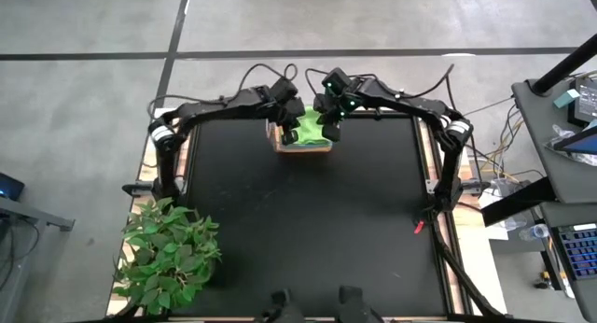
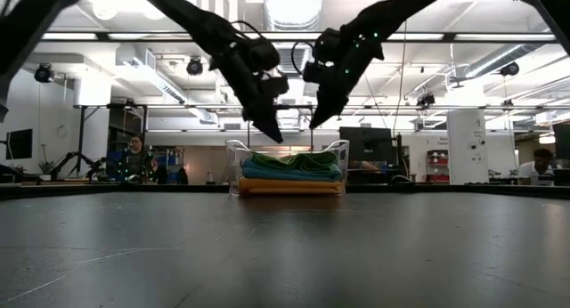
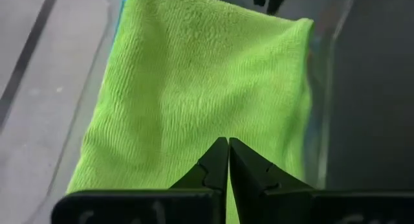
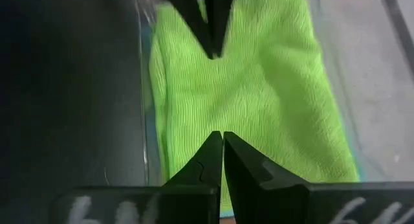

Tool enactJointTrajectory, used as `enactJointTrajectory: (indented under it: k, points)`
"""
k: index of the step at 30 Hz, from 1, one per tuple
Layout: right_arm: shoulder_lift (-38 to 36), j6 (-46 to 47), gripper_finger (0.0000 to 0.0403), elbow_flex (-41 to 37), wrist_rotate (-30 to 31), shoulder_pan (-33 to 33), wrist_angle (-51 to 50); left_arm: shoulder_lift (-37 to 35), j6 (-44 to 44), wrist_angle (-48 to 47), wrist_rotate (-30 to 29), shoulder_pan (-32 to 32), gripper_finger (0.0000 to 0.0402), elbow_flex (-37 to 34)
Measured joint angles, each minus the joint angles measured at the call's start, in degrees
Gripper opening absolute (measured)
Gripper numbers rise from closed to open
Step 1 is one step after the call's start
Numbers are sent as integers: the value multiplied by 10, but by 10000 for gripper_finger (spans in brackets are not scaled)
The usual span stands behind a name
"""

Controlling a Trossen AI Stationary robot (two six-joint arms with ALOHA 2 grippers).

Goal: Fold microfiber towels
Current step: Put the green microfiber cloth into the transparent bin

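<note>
The left gripper [image 3: 228, 141] hangs just above the lime green towel [image 3: 200, 88], its 2 dark fingers pressed together and holding nothing. The right gripper [image 4: 222, 134] hangs over the same towel from the opposite side, also closed tight and empty. The towel is a bright, finely ribbed cloth lying flat on top of a stack inside a clear plastic bin [image 2: 233, 170] at the far middle of the black table [image 1: 308, 230]. Only the low view shows the stack from the side: green on top, teal and blue layers beneath, yellow-orange at the bottom. Only the high view shows a leafy plant [image 1: 168, 258] at the table's near left corner. Faint white marks on the right gripper's body cannot be read.
</note>
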Motion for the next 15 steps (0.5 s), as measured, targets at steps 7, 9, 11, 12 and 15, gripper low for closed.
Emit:
enactJointTrajectory:
  k: [7, 9, 11, 12, 15]
  points:
    - [12, 22, 9, -45, -24, 0, 40, 63, 32, -37, -2, -1, 0, 49]
    - [19, 29, 9, -58, -37, 0, 53, 65, 32, -40, -5, -1, 0, 48]
    - [24, 37, 9, -64, -38, 0, 60, 65, 32, -57, -7, -1, 0, 48]
    - [27, 36, 9, -65, -39, 0, 63, 65, 32, -70, -12, -1, 0, 48]
    - [36, 33, 9, -67, -37, 0, 65, 65, 31, -107, -44, -1, 0, 47]
